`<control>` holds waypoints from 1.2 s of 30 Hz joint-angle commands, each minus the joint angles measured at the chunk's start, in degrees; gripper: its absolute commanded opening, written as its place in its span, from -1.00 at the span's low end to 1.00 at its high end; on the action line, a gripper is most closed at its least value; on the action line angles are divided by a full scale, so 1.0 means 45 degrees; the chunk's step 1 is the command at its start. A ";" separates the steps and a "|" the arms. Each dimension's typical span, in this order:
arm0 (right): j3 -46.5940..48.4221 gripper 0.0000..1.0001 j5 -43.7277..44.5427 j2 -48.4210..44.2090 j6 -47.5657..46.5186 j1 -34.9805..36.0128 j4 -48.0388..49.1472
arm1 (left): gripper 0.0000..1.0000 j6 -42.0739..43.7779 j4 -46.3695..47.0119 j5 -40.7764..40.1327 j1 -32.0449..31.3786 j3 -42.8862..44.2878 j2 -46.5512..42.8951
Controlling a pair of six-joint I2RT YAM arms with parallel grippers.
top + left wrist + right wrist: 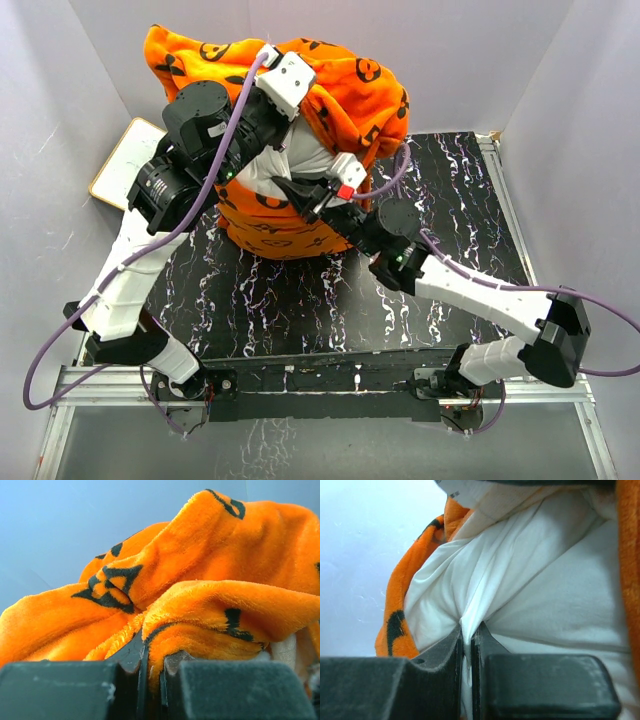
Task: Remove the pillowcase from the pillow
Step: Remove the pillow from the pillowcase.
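Note:
The orange plush pillowcase (pixel 350 90) with black motifs is held up in the air over the back middle of the table. The white pillow (pixel 305 160) shows through its opening. My left gripper (pixel 154 652) is shut on a fold of the pillowcase (pixel 215 560), and it points about level, holding the pillowcase up high. My right gripper (pixel 467 632) is shut on a pinch of the pillow's white fabric (pixel 530 580), with an orange edge (pixel 397 605) to its left. From above, the right gripper (pixel 295 190) reaches into the opening from the right.
A flat white board with a tan frame (pixel 125 160) lies at the back left, partly under the left arm. The black marbled tabletop (pixel 300 300) is enclosed by grey walls. A metal rail (pixel 320 385) carrying both arm bases runs along the front.

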 commanded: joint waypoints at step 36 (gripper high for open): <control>-0.4108 -0.83 0.2151 -0.6217 -0.0184 0.2963 -0.6999 | -1.00 -0.4779 -0.8971 0.4074 0.1817 0.2761 0.3339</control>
